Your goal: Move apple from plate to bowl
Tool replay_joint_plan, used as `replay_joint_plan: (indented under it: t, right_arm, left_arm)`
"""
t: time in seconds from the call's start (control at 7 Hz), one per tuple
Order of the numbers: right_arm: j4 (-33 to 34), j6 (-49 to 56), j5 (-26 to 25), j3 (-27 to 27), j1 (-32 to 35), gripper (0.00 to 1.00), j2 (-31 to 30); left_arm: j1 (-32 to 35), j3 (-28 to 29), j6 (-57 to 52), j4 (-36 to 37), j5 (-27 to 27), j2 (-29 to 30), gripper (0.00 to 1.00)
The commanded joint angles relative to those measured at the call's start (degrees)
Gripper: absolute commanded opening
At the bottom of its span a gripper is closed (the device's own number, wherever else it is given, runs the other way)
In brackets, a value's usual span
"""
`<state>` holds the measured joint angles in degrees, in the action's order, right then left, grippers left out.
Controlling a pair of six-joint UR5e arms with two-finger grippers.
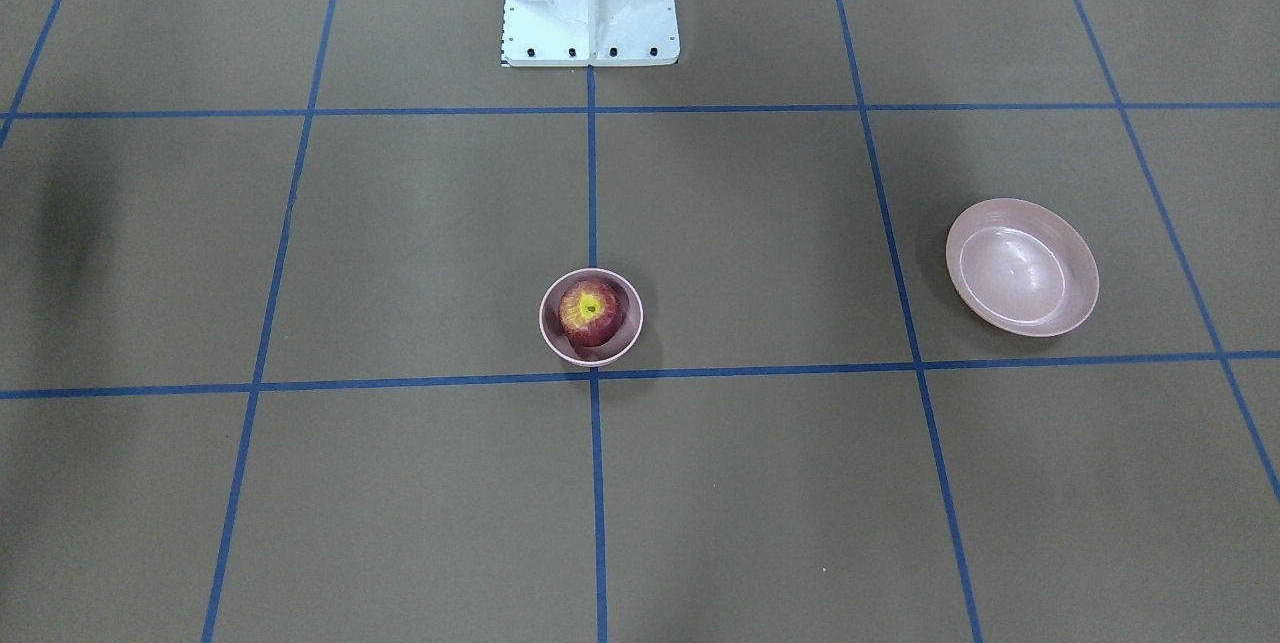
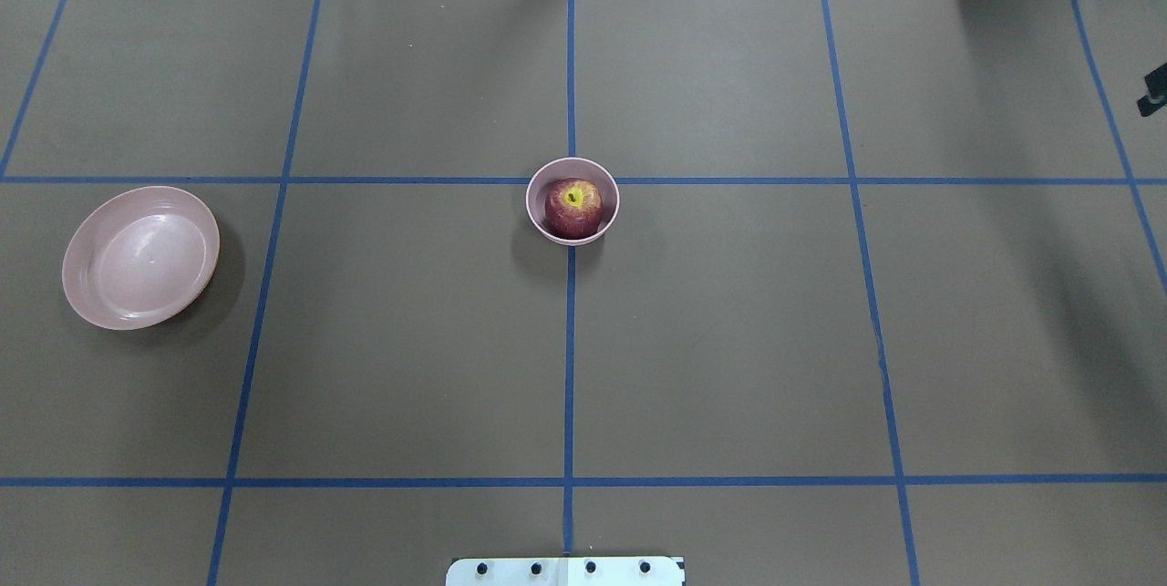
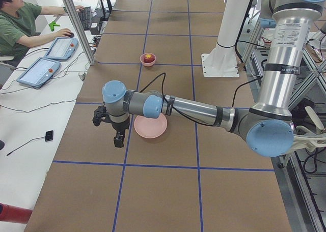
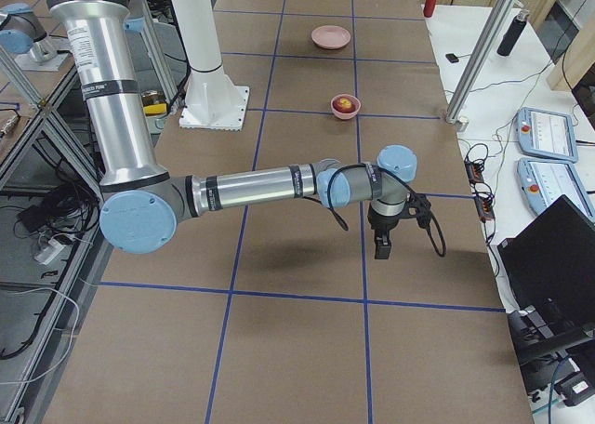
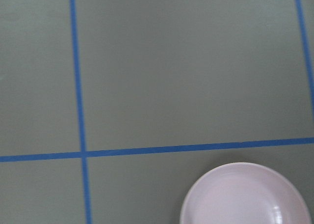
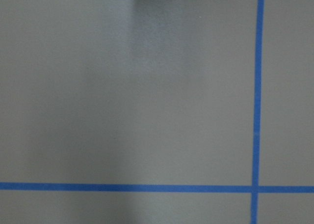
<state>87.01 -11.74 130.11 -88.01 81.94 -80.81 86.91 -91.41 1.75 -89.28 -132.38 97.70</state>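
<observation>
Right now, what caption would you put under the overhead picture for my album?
A small dark-red apple sits in a deep pale-pink bowl mid-table; the wide shallow pink plate lies empty.

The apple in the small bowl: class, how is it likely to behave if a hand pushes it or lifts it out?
The apple is round and smooth-skinned, so it would probably roll if freed and may slip in a pinch. It looks firm, likely stiff rather than squashy. It nearly fills the bowl, so a sideways push might shift the bowl instead.
</observation>
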Motion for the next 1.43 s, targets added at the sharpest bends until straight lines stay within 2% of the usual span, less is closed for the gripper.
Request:
replay_joint_plan:
  t: [0.0, 0.14, 0.29, 0.57, 0.86, 1.0, 1.29]
  right_arm:
    - [0.8, 3.7, 4.8, -1.5, 5.1, 1.00, -5.9]
    - [1.8, 3.8, 4.8, -1.8, 5.9, 1.00, -6.8]
    - [1.8, 3.8, 4.5, -2.0, 5.7, 1.00, -7.4]
    - [3.6, 3.7, 3.8, -2.1, 5.7, 1.00, -7.2]
    - [3.6, 3.8, 3.8, -2.1, 6.1, 1.00, -7.5]
    - [3.6, 3.8, 3.9, -2.1, 6.3, 1.00, -7.7]
    - [3.6, 3.8, 3.9, -2.2, 6.4, 1.00, -8.2]
  left_arm:
    - [4.0, 1.3, -3.5, -3.8, 0.0, -3.9, 0.99]
    - [4.2, 1.8, -3.4, -8.0, 0.4, -7.3, 0.99]
    - [4.8, 1.8, -2.6, -8.8, 0.5, -7.5, 0.99]
    - [4.9, 1.4, 0.5, -4.8, 0.2, -7.3, 0.99]
    - [4.9, 1.5, 1.5, -4.8, 0.0, -7.4, 0.99]
    - [4.5, 0.5, 7.8, -5.6, -0.2, -7.1, 0.99]
    - [2.9, -0.5, 10.0, -5.6, -0.8, -7.1, 0.99]
